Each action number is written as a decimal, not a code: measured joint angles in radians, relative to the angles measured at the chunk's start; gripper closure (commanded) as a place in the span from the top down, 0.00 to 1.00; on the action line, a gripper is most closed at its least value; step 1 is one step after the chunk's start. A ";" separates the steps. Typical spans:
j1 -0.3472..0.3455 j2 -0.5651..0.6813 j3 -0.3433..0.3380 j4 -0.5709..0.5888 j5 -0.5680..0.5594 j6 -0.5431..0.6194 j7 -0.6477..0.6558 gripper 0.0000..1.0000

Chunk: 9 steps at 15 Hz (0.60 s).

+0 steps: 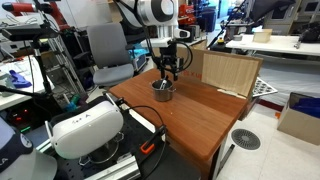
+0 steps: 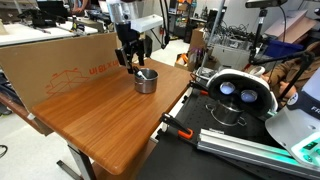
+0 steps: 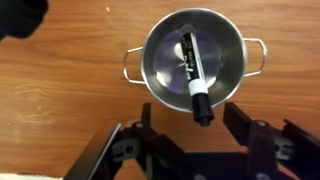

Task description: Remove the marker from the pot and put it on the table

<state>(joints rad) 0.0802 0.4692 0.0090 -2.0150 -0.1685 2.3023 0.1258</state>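
Observation:
The small silvery pot (image 3: 195,62) with two loop handles sits on the reddish-brown wood table (image 3: 60,95). The marker (image 3: 193,70), dark with a white band, lies inside it, and its black cap sticks out over the near rim. My gripper (image 3: 190,125) hangs open just above the pot, with the fingers either side of the marker's cap and not touching it. Both exterior views show the gripper (image 1: 168,72) (image 2: 133,62) at the pot's rim near the table's far end (image 1: 190,115) (image 2: 110,125).
A wooden board (image 1: 228,72) stands upright at the table's back edge. A cardboard sheet (image 2: 60,62) stands along one side of the table. A white headset device (image 1: 85,130) (image 2: 232,92) and cables lie beside the table.

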 measured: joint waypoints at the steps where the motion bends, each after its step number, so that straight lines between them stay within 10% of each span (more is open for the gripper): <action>1: 0.001 0.003 0.000 0.005 0.000 0.000 0.002 0.40; 6: 0.001 0.006 -0.002 0.022 0.000 0.000 0.003 0.03; 9: 0.001 0.006 -0.004 0.025 0.000 -0.001 0.003 0.04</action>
<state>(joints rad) 0.0816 0.4752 0.0047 -1.9901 -0.1685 2.3011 0.1292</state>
